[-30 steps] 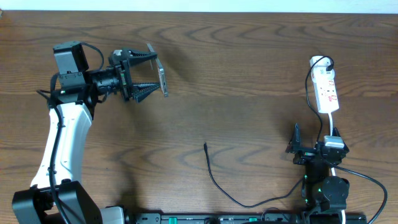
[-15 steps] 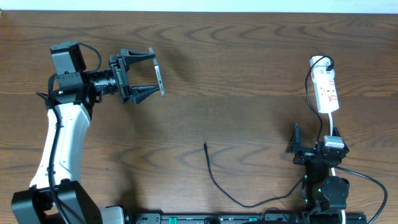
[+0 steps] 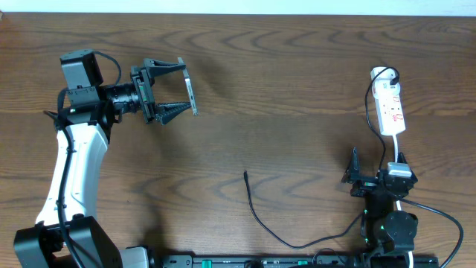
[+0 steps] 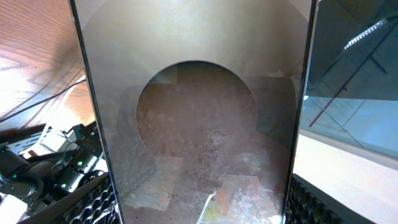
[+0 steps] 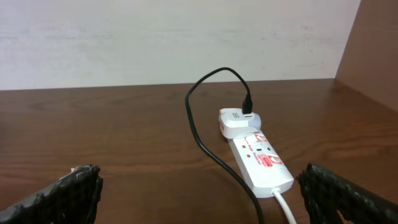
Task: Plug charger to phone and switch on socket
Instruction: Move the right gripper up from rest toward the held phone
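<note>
Up at the far left of the table (image 3: 297, 67), your left gripper (image 3: 187, 88) is clamped on the phone (image 3: 192, 97), which stands on edge between the two fingers and looks to be clear of the wood. From the left wrist camera the phone (image 4: 199, 124) fills nearly the whole view, its glossy grey-brown face turned to the lens with a dark round patch in the middle, and the fingers (image 4: 93, 205) show only at the bottom corners on either side of it.

Over at the near right, your right gripper (image 3: 378, 170) has its jaws spread wide and nothing between them. Its wrist camera shows both fingers (image 5: 74, 186) at the bottom corners of the view, well apart. The socket (image 3: 390, 108) lies beyond it toward the far right edge, lengthwise away from the gripper and not touching it. From that wrist view the socket (image 5: 261, 162) sits ahead and slightly to the right, with a white adapter (image 5: 239, 122) plugged in at its far end and a black cable looping out of it.

Near the middle of the table, the charger (image 3: 253, 214) lies loose on the wood. Its tip (image 3: 246, 175) points toward the far side, well apart from both grippers and from the phone.
</note>
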`<action>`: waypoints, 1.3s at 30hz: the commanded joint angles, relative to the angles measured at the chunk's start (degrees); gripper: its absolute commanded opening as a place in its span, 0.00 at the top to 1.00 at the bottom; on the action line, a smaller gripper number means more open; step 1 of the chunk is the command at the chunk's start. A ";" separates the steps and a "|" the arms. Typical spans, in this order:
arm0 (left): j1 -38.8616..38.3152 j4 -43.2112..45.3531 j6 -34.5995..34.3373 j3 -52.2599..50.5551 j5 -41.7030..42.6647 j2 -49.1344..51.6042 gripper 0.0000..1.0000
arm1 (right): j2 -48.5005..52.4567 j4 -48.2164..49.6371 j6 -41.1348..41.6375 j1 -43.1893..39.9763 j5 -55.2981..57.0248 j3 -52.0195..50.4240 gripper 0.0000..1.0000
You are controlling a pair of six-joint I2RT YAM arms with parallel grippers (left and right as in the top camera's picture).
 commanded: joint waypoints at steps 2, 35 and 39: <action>0.31 0.48 -0.52 2.10 2.05 -0.94 0.93 | -0.24 -0.22 0.37 0.59 0.42 -0.07 0.01; 0.31 0.48 -0.50 2.10 2.05 -0.94 0.93 | -0.26 1.29 -0.07 0.55 0.90 -0.07 0.01; 0.31 0.50 -0.48 2.10 2.05 -0.94 0.93 | -0.24 1.22 0.00 0.55 0.85 -0.07 0.01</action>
